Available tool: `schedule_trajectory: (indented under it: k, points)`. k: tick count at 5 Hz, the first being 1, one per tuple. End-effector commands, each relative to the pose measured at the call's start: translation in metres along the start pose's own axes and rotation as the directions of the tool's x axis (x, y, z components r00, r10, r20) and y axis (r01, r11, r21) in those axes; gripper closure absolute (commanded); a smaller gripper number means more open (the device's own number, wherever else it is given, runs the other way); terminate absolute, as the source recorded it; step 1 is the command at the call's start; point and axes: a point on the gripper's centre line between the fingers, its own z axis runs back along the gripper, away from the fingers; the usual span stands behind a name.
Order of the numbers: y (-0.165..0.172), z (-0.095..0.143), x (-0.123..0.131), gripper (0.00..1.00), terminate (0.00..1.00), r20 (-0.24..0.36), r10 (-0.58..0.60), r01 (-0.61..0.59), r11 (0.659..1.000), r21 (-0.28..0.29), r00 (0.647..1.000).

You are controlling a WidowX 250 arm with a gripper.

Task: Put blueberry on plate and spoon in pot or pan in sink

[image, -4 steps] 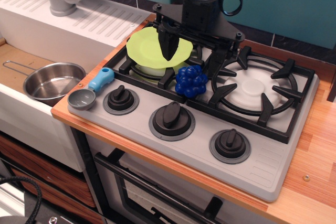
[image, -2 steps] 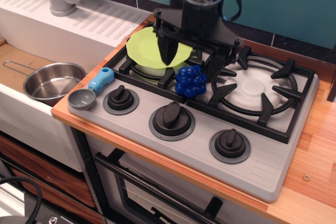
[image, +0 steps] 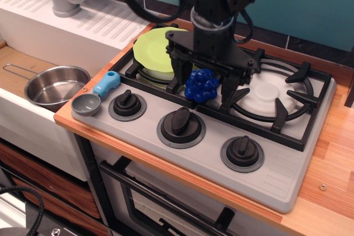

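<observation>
Claw [image: 203, 84] wide open, straddling blueberry [image: 201, 85], fingers either side w/o gripping, set for grab; plate [image: 154, 48] just behind.

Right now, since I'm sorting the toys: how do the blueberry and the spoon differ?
The blueberry is a deep-blue knobbly cluster; the spoon has a smooth grey bowl and light-blue handle. The blueberry sits between the burners, between the open gripper fingers; the spoon lies untouched at the stove's left edge. Both are small.
</observation>
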Motion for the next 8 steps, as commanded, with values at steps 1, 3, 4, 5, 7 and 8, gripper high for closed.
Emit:
schedule_trajectory:
  k: [1, 3, 4, 5, 7, 8]
  points:
    - [0.004, -0.001, 0.007, 0.00, 0.00, 0.101, -0.016, 0.015, 1.000, 0.003, 0.995]
    - [0.009, -0.001, 0.006, 0.00, 0.00, 0.220, -0.041, 0.037, 0.999, 0.023, 0.975]
    - [0.011, -0.001, 0.006, 0.00, 0.00, 0.255, -0.056, 0.050, 0.998, 0.030, 0.965]
    - [0.013, -0.004, 0.007, 0.00, 0.00, 0.274, -0.069, 0.063, 0.998, 0.030, 0.959]
    - [0.014, -0.005, 0.008, 0.00, 0.00, 0.282, -0.069, 0.065, 0.998, 0.024, 0.957]
    - [0.015, -0.009, 0.010, 0.00, 0.00, 0.293, -0.076, 0.074, 0.997, 0.016, 0.953]
